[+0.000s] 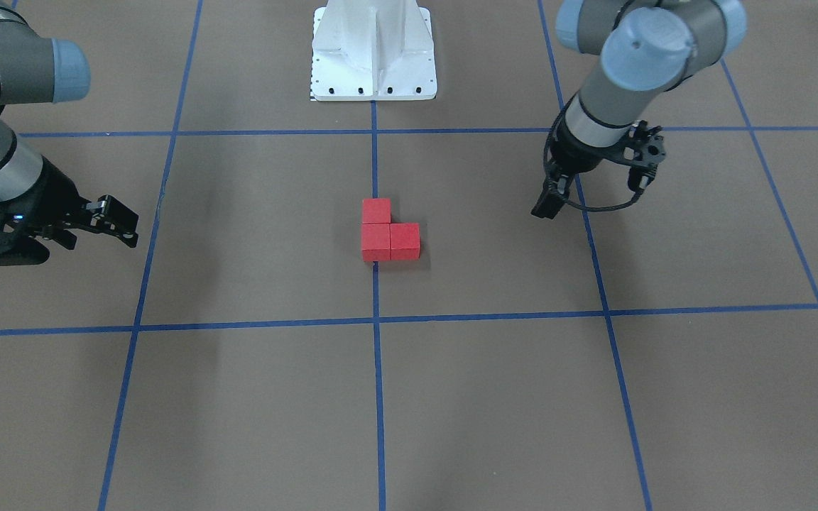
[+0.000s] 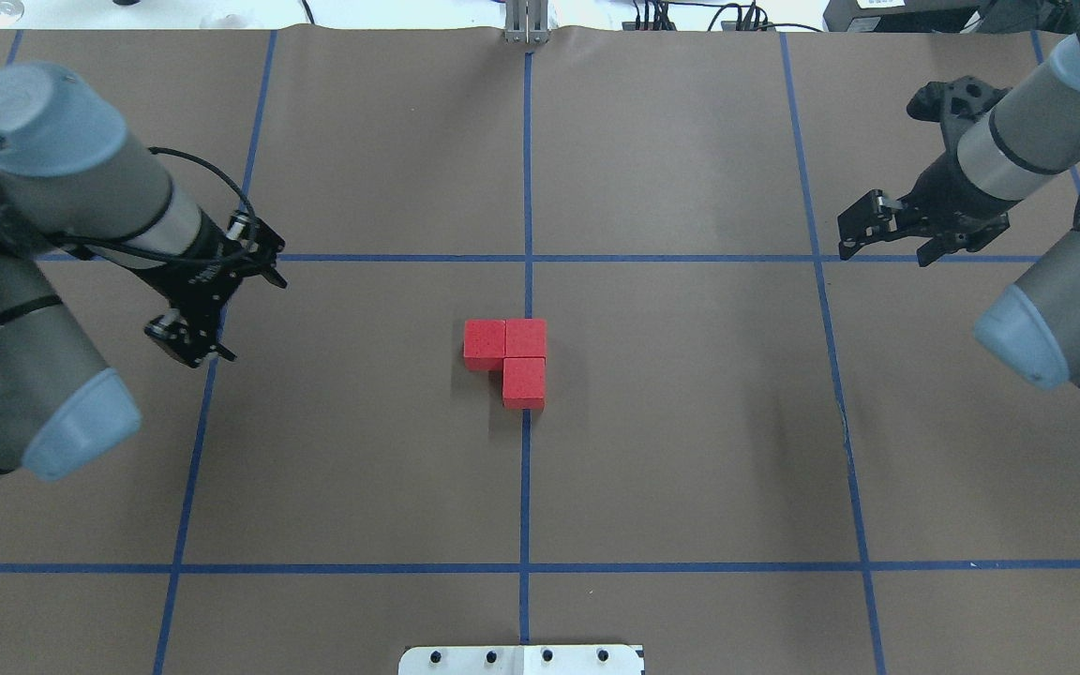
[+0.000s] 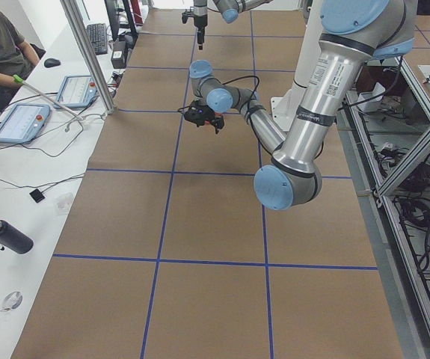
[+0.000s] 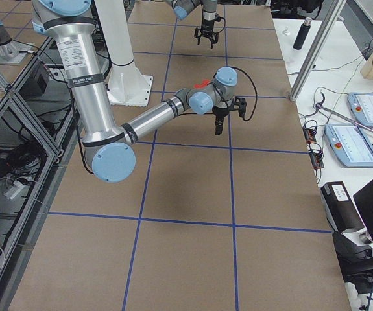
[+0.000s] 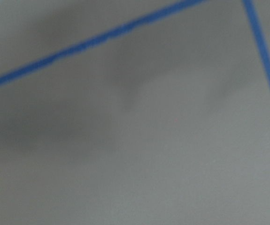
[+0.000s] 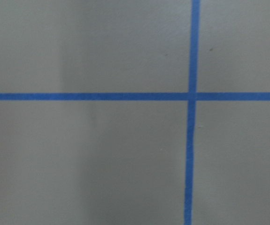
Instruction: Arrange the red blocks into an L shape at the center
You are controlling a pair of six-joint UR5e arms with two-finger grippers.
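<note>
Red blocks (image 1: 380,238) lie touching in an L at the centre (image 1: 375,273) of the surface (image 1: 253,234), on the blue tape line (image 1: 376,369). Facing the robot, the right end effector (image 1: 121,223) hangs at their 9 o'clock and the left end effector (image 1: 547,202) at 3, both well apart, gripping nothing. Both gape fully open. Overhead, left sits at 9, right at 2.

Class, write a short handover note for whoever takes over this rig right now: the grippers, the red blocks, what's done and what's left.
Left gripper: off to the side, clear of the blocks; open.
Right gripper: open, empty, out on the opposite side.
Red blocks: all three lie touching on the table, in an L on the central blue tape line.
Done: the L is formed at the center.
Left: apparently nothing, except perhaps parking the arms.
</note>
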